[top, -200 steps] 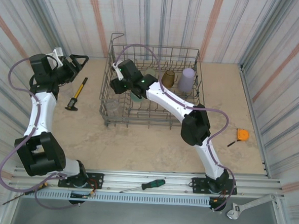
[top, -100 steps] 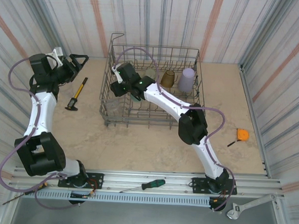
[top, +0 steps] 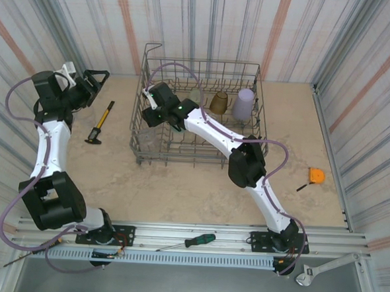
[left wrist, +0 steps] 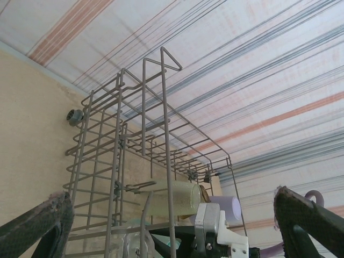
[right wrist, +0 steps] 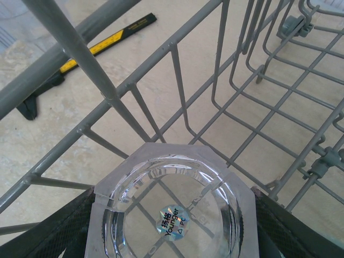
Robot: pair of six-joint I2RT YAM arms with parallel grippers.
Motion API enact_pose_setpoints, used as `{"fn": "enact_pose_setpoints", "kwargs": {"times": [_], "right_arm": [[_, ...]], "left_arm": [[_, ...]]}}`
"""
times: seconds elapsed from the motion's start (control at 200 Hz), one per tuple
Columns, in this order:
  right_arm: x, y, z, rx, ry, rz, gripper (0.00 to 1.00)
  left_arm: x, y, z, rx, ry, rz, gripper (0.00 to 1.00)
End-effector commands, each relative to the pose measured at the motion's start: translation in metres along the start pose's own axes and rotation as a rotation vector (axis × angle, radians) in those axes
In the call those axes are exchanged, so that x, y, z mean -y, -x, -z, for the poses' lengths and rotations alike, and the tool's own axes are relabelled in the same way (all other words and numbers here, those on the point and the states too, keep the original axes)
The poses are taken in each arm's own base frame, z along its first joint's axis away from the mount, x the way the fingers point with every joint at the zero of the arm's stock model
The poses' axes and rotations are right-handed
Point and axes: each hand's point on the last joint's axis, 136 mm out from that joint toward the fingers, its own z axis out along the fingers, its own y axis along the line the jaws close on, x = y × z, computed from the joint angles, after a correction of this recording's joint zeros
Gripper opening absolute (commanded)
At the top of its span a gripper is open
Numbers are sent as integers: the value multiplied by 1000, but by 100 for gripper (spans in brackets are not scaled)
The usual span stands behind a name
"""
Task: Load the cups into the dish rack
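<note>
Clear plastic sits clamped between the padded fingers of the right gripper [right wrist: 172,215]: a clear cup [right wrist: 169,183], seen base-on in the lower middle of the right wrist view, with a small shiny sticker on its bottom. The jaws hold it by its sides, so it is grasped, not let go.

Over the last second the right arm has lowered the cup a little. The cup now rests inside the dish rack [top: 146,77], close to its left wall. Through the wires in the wrist view, the yellow-handled tool [right wrist: 107,43] lies outside on the table [top: 179,191], at the upper left. The grip has not altered during that descent.

The left gripper [top: 105,79] has drifted slightly left in the overhead frame. It stays spread wide, empty, well apart from the rack.

Three cups already stand along the rack's far row in the upper middle of the overhead frame: a pale yellow-green cup [top: 197,95], an amber cup [top: 219,102] and a lavender cup [top: 244,104].

By my reading, the carry is nearly over. The clear cup is within the rack's walls and already lowered onto the rack, so it only needs release.
</note>
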Motion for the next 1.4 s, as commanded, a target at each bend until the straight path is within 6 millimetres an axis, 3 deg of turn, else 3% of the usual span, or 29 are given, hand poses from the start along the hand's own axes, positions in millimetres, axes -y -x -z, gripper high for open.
{"fn": "enact_pose_setpoints", "kwargs": {"times": [0.0, 0.21, 0.286, 0.366, 0.501, 0.786, 1.042, 1.393], "right_arm": [[-8, 8, 1, 21, -2, 18, 57], [-5, -2, -5, -12, -32, 42, 61], [-3, -4, -6, -19, -42, 44, 66], [-3, -3, -5, -20, -40, 40, 80], [-7, 4, 2, -7, -28, 28, 90], [-8, 22, 18, 40, -25, 1, 95], [-1, 41, 46, 80, -49, -16, 99], [6, 42, 74, 81, -81, -36, 99]], "left_arm": [[5, 0, 1, -2, -38, -1, 99], [4, 0, -1, -8, -44, 11, 99], [4, 0, 0, -6, -44, 9, 99], [3, 3, 2, 2, -40, 9, 99], [-1, 5, 4, 8, -33, 22, 99], [-2, 5, 4, 11, -29, 21, 99], [-10, 6, 4, 17, -4, 36, 99], [-21, 8, 8, 27, 49, 52, 99]]}}
